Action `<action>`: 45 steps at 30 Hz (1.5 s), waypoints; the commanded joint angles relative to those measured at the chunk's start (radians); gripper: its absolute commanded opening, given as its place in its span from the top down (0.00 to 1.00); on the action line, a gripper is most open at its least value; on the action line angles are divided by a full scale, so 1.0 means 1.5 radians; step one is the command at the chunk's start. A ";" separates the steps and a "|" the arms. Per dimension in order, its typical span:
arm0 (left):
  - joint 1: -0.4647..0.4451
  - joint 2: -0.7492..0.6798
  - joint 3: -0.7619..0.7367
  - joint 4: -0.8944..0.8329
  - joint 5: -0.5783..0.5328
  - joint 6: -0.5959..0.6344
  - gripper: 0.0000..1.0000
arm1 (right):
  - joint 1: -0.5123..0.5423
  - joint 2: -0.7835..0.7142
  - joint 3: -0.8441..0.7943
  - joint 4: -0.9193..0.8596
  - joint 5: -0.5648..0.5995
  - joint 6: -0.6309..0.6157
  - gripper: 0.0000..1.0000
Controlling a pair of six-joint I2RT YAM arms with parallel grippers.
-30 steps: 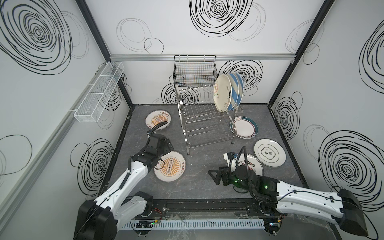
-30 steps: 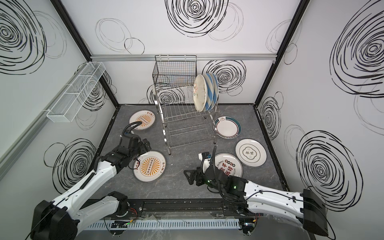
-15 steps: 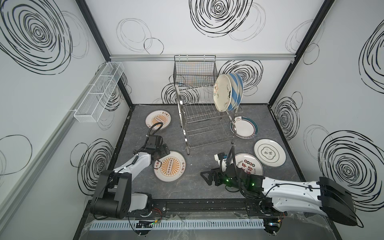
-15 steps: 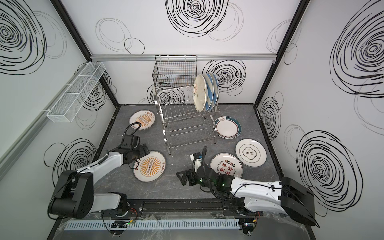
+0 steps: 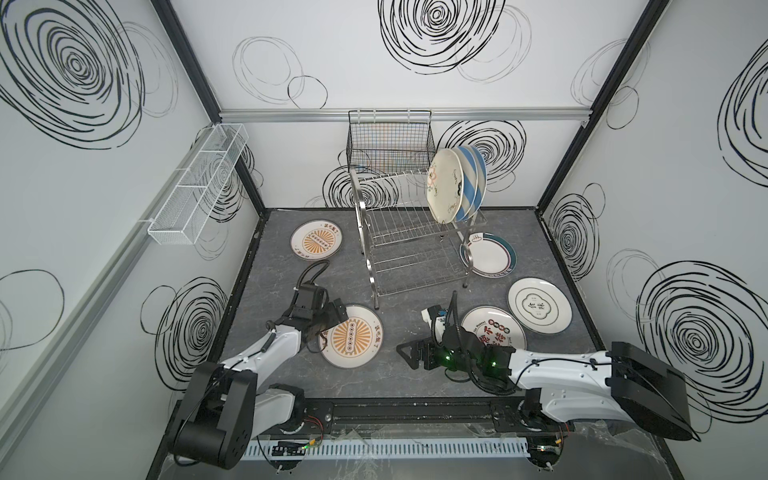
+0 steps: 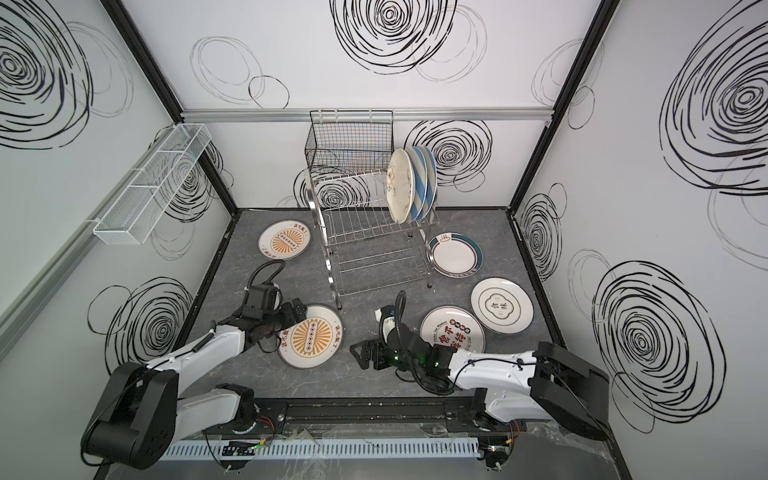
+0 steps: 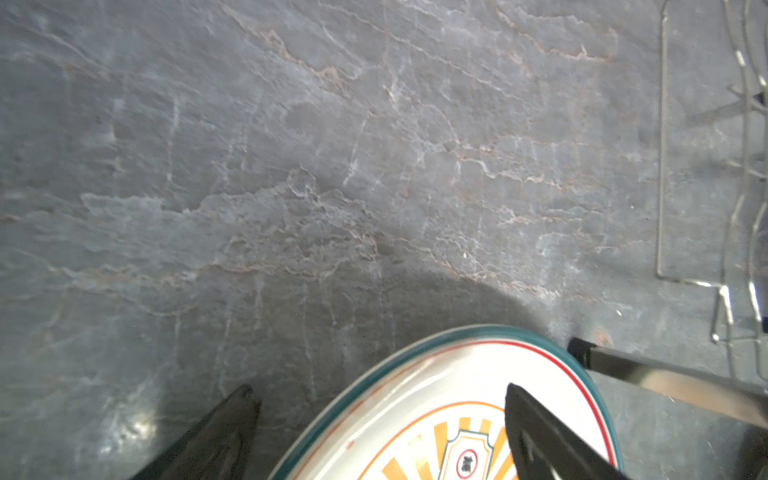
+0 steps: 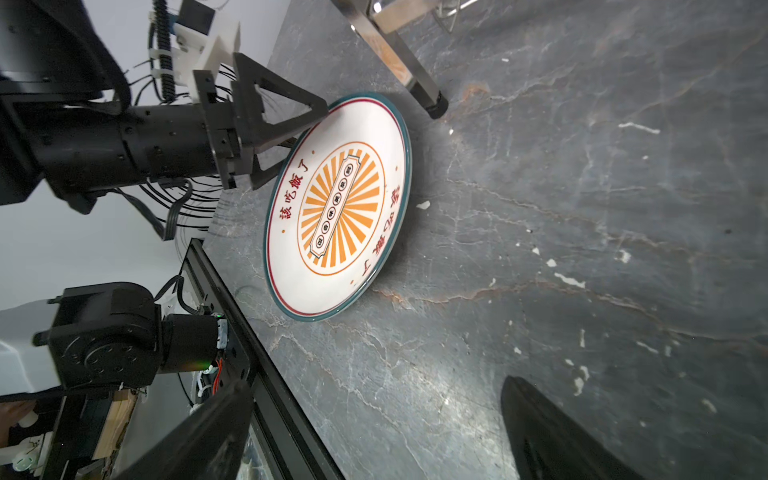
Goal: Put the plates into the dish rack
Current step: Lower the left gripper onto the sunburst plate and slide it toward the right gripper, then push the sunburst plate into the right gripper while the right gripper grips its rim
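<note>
Two grippers open: left gripper (image 5: 331, 323) straddles sunburst plate (image 5: 351, 337) rim nr dish rack (image 5: 409, 245), right gripper (image 5: 405, 354) free.

Left white-and-black robot arm (image 5: 266, 353) stretches low and forward from base rail, wrist tipped downward. Left black parallel gripper (image 5: 330, 322) points down and forward, jaws spread wide. Right white-and-black robot arm (image 5: 557, 365) lies low, reaching inward toward middle. Right black parallel gripper (image 5: 404, 355) sits near level, jaws wide apart, gripping nothing.
</note>
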 commanded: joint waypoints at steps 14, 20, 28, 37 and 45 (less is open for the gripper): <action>-0.133 -0.056 -0.025 -0.017 0.005 -0.070 0.04 | -0.044 0.179 0.036 0.146 -0.070 0.055 0.19; -0.144 -0.064 -0.028 -0.009 0.007 -0.060 0.04 | -0.073 0.202 0.022 0.184 -0.080 0.058 0.37; -0.178 -0.064 -0.031 0.003 -0.003 -0.053 0.04 | -0.077 0.254 0.061 0.158 -0.101 0.035 0.51; -0.203 -0.051 -0.033 0.015 0.000 -0.050 0.04 | -0.079 0.300 0.070 0.201 -0.115 0.050 0.61; -0.257 -0.072 -0.022 -0.004 -0.025 -0.066 0.04 | -0.078 0.282 0.068 0.192 -0.110 0.062 0.80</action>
